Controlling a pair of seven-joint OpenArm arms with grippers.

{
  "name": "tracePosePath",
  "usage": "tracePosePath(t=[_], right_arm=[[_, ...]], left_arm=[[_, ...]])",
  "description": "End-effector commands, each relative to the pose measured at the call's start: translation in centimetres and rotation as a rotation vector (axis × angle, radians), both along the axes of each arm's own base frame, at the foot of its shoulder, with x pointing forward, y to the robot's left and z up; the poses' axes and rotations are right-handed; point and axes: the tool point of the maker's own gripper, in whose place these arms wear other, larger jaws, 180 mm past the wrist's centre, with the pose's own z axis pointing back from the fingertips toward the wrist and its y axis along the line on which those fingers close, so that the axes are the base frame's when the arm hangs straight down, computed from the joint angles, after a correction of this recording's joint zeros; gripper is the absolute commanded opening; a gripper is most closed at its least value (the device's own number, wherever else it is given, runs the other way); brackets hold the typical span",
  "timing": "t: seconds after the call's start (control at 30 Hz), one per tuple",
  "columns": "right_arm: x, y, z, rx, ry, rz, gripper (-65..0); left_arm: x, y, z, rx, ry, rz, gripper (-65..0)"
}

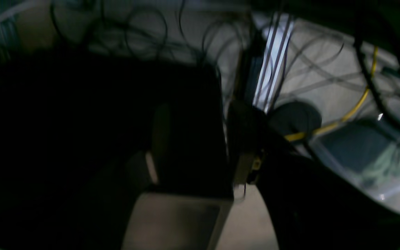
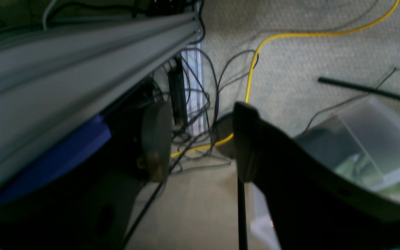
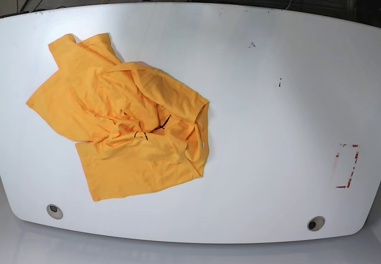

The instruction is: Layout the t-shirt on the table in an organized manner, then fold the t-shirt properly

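Observation:
The orange-yellow t-shirt (image 3: 122, 124) lies crumpled and partly folded over itself on the left half of the white table (image 3: 268, 127). A thin black thread line (image 3: 162, 123) shows near its collar. Neither gripper shows in the base view. In the left wrist view my left gripper (image 1: 198, 149) hangs over the floor behind the table, its jaws apart and empty, in dim light. In the right wrist view my right gripper (image 2: 200, 146) is also over the floor, its jaws apart and empty. The t-shirt is out of both wrist views.
The table has two grey grommet holes (image 3: 54, 211) (image 3: 315, 223), a red-outlined rectangle (image 3: 346, 166) and dark specks (image 3: 280, 83). On the carpet below the arms lie a yellow cable (image 2: 255, 62), black cables, a clear plastic bin (image 2: 370, 139) and an aluminium rail (image 2: 64, 76).

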Motion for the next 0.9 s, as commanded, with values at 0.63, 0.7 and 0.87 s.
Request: tracePosePath(t=[0.63,0.7,0.87], right_arm=[[-3.4,-2.0,2.8,-0.054,-0.111,-0.102,-37.6],[-3.5,-2.1,3.4,-0.061,-0.127,-0.096,-37.6],[-4.2,-2.5,4.6,-0.077,-0.148,-0.089,-37.6]], left_arm=[[-1.7,2.5,3.2,0.056,-0.195,-0.053,-39.7],[-1.8,2.6,3.8,0.060,-0.214,-0.063,-39.7],[-2.5,2.8,5.5,0.068,-0.252,-0.089,-39.7]])
